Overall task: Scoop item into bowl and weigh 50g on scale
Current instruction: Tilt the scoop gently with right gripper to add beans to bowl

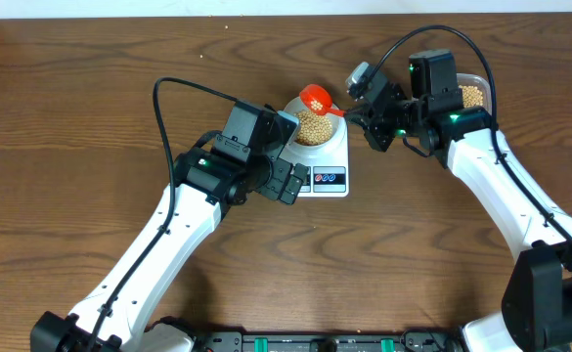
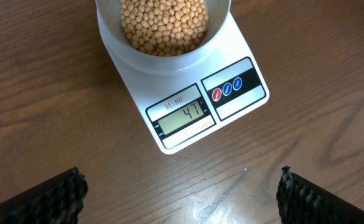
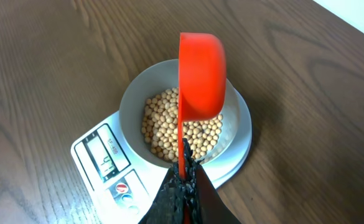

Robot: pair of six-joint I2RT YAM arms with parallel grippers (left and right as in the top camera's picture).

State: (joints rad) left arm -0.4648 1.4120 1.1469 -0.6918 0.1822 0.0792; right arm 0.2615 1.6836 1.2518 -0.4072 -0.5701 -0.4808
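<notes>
Now gripping red plastic scoop (image 3: pixel 201 74) by handle, right pincer (image 3: pixel 183 180) closed; long axis straight ahead, cup tipped over pale round bowl (image 3: pixel 130 102) of tan beans (image 3: pixel 169 130) on white scale (image 3: pixel 94 155); left pincer (image 2: pixel 180 190) wide, empty

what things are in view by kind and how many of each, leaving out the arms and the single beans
scale: 1
bowl: 1
scoop: 1
tub: 1
total: 4
</notes>
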